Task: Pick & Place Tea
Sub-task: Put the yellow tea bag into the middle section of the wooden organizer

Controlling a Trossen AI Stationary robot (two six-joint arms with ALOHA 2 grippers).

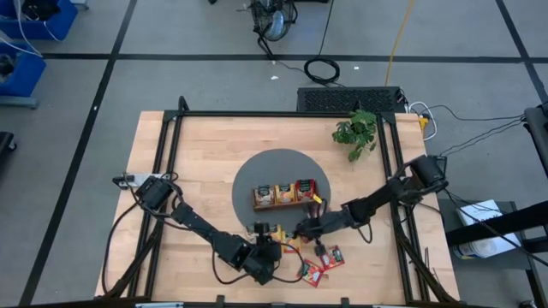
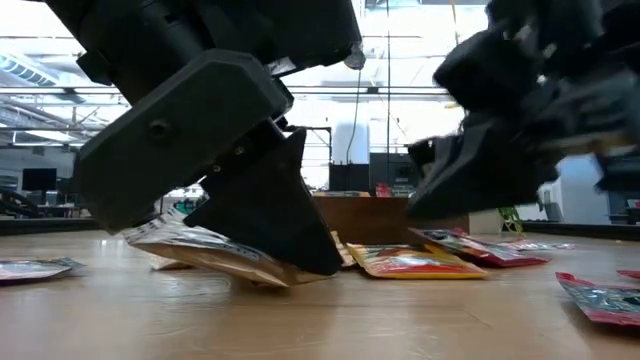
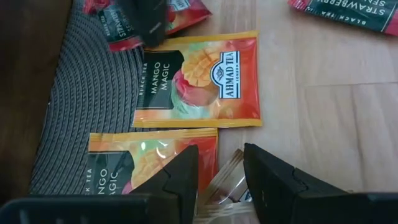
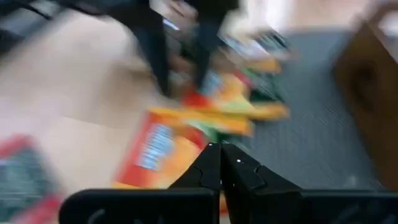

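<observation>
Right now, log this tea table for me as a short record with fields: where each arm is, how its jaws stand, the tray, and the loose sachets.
left gripper: low at the near table edge, jaws part open around a tan sachet, lifting one edge
right gripper: over the loose sachets by the mat's edge, jaws shut, nothing visibly held
tray: on the round grey mat, sachets in all three compartments
orange mango sachets: two, flat, partly on the mat
red sachets: loose on the wood

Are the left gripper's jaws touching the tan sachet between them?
Touching. The left wrist view shows the left gripper part open around the tan sachet edge; the low view shows it lifted, tilted off the table.
</observation>
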